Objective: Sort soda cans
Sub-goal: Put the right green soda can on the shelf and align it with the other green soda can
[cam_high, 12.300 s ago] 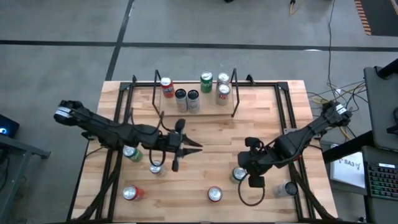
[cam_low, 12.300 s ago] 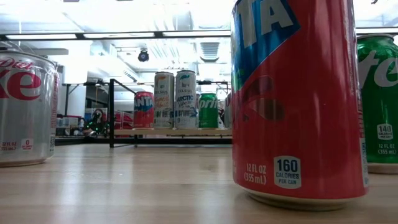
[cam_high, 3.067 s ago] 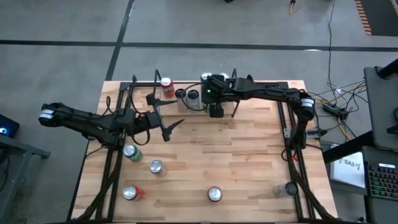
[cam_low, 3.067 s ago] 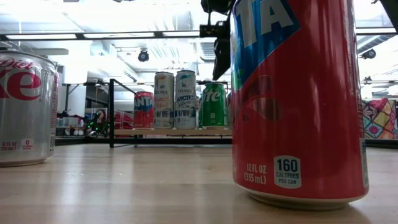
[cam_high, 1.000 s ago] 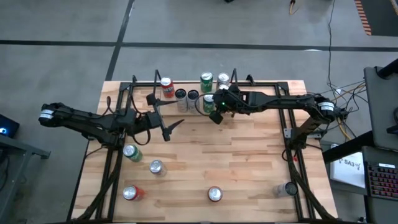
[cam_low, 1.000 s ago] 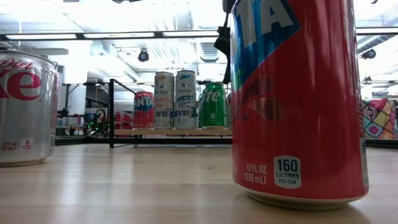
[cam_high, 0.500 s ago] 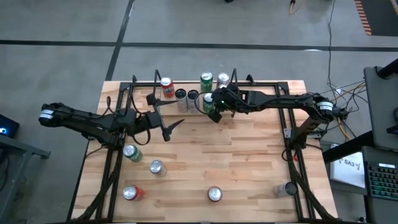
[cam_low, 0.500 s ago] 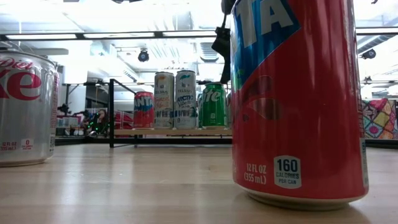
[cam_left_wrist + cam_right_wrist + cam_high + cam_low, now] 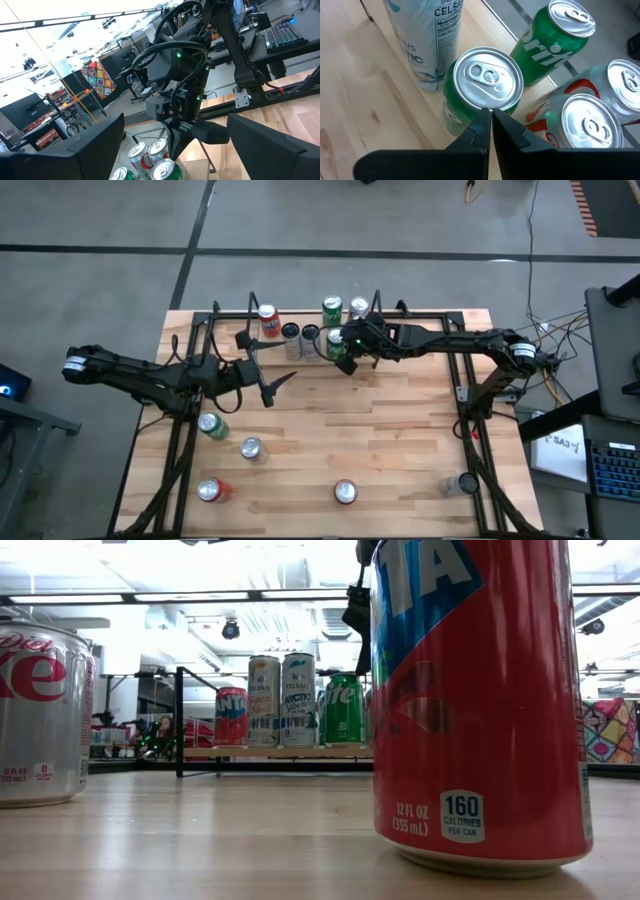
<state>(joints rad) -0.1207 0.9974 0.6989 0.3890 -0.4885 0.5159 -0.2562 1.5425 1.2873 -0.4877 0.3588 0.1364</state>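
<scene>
Hardly moving over the last half second, the right gripper [image 9: 343,352] is hanging just above the green can [image 9: 479,90] on the raised rack [image 9: 368,358], fingers pressed together, holding nothing. Beside that can are standing a second green can [image 9: 555,31] and two silver-white cans [image 9: 581,125]. High up near the rack's front left corner, the left gripper [image 9: 277,385] is waiting, spread wide.

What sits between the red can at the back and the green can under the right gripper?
Two tall slim cans stand between the red can and green can, clearest in the high view.
</scene>
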